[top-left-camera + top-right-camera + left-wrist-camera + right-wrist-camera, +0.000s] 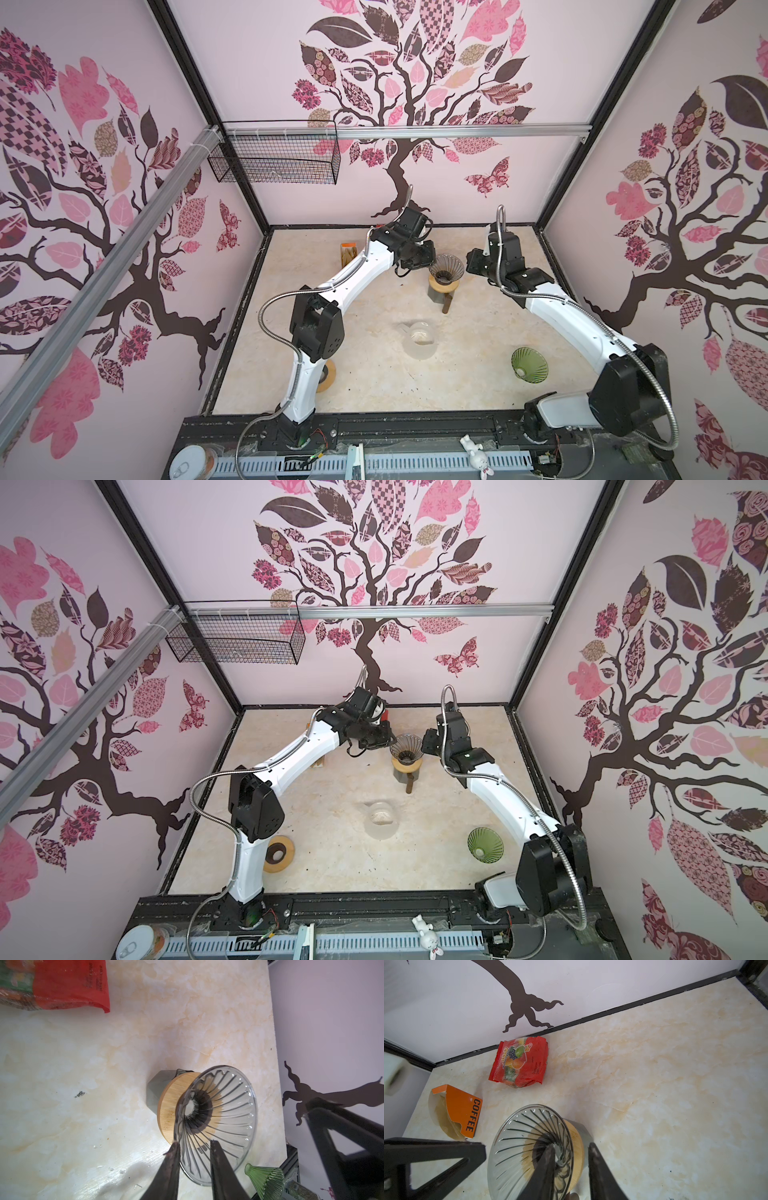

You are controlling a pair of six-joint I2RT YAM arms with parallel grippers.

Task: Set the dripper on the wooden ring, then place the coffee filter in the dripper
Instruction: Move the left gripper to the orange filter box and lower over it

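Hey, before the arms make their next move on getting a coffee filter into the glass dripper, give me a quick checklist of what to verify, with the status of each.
1. Seating: ok, the clear dripper sits upright on its wooden collar over the grey base.
2. Room for a filter: ok, nothing lies inside the clear dripper.
3. Left side clear: not ok, the left gripper has its fingers straddling the rim.
4. Right side clear: not ok, the right gripper has one finger inside the cone and one outside.
5. Filter in hand: not ok, both are empty.
6. Supply: ok, the orange COFFEE box lies open with brown filters showing.
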